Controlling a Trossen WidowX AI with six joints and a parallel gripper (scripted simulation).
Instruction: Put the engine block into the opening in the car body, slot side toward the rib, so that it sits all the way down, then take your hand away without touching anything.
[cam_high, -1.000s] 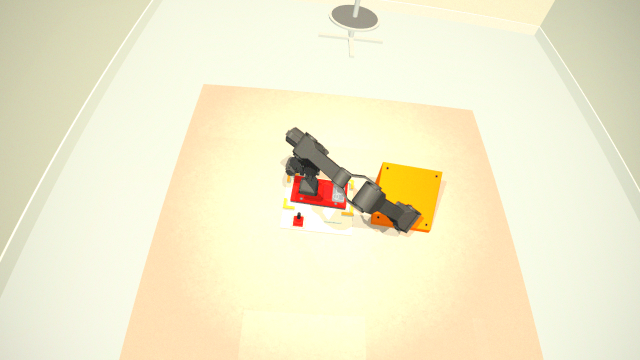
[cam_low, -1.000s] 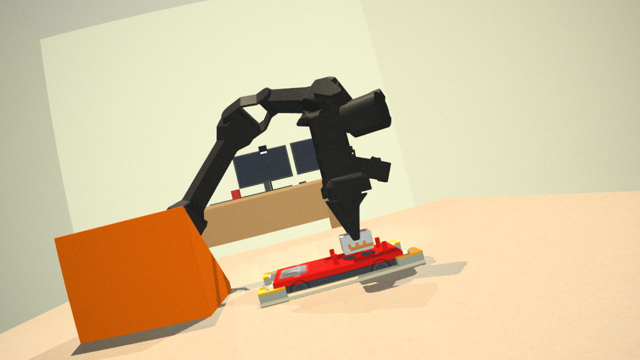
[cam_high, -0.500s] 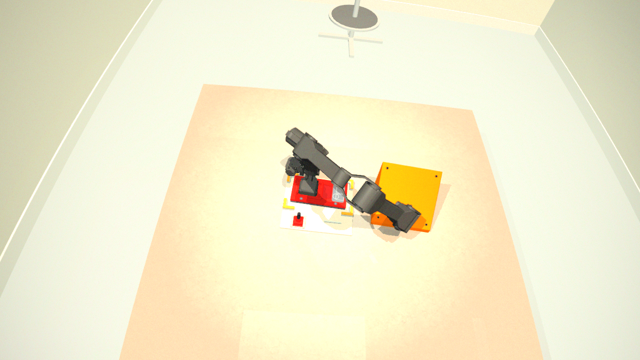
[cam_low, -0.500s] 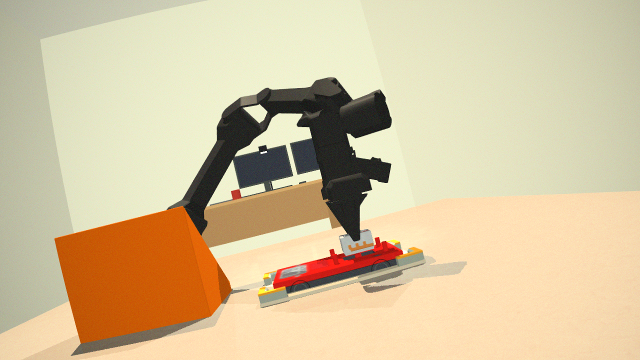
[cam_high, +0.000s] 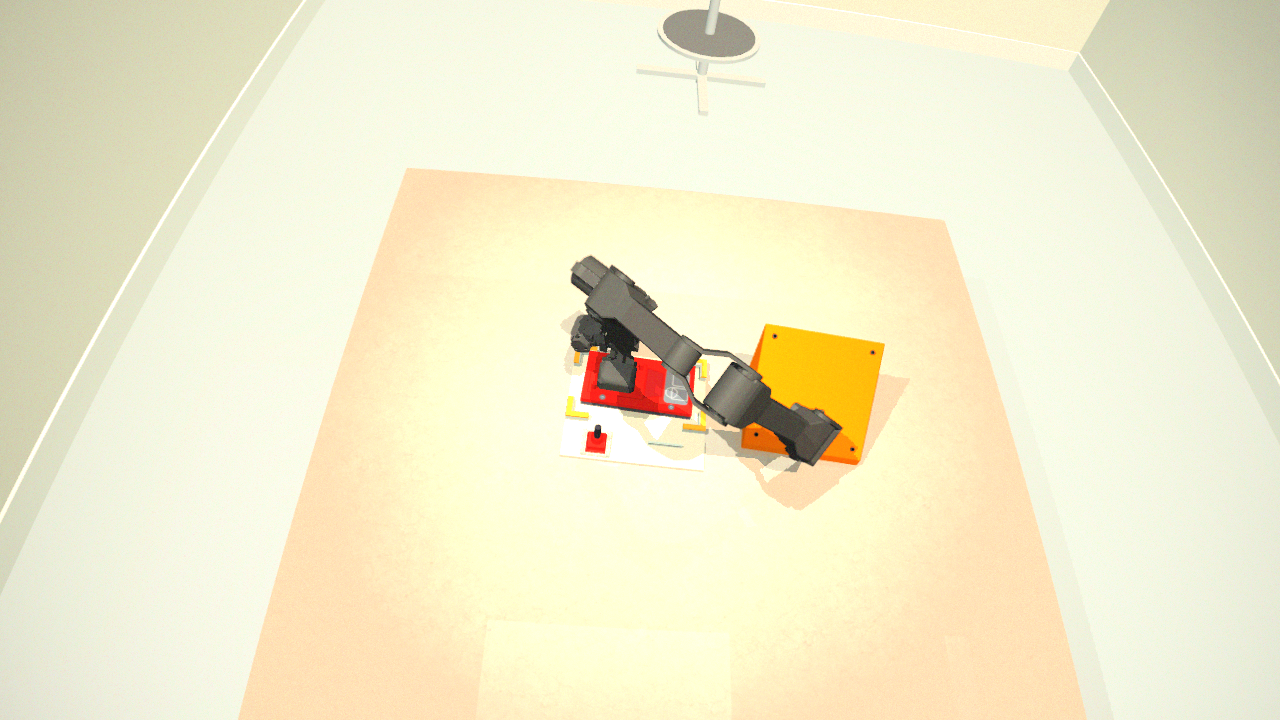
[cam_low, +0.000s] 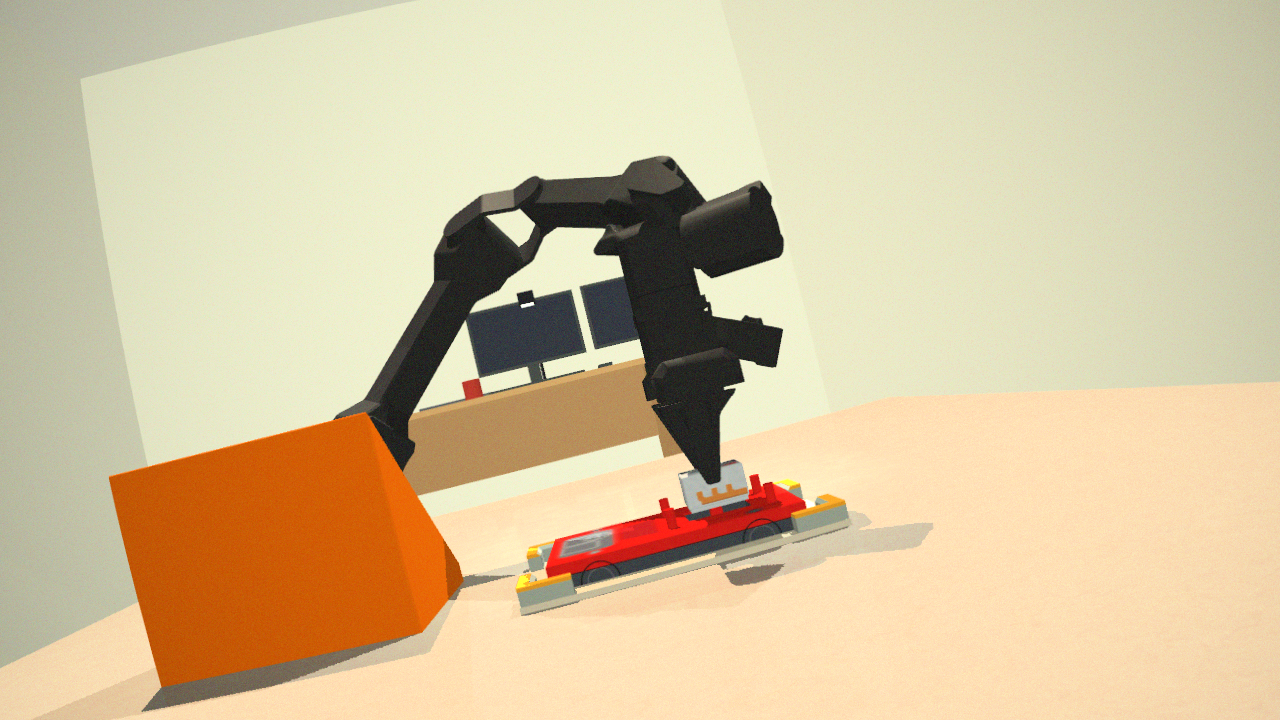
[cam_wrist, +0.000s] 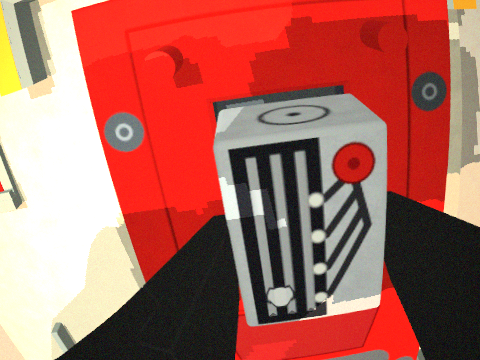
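My gripper (cam_high: 617, 374) (cam_low: 713, 477) (cam_wrist: 304, 220) is shut on the grey engine block (cam_low: 691, 490) (cam_wrist: 300, 132), one finger on each side. The block is upright, low over the red car body (cam_high: 644, 402) (cam_low: 626, 535) (cam_wrist: 175, 125). In the wrist view, a dark strip of the opening (cam_wrist: 300, 94) shows past the block's far edge; the block hides the rest. In the exterior view the block's lower edge is at or just above the opening, and most of the block stands above the body. I cannot tell whether it has entered. The slot and rib are not clearly visible.
Red posts (cam_low: 666, 513) stand on the body near the block. Yellow-topped corner pieces (cam_high: 577, 413) (cam_low: 819, 513) surround the car on a white board (cam_high: 626, 454). A small red part with a black knob (cam_high: 596, 442) stands on that board. A large orange block (cam_high: 819, 380) (cam_low: 259, 546) is beside the arm's base.
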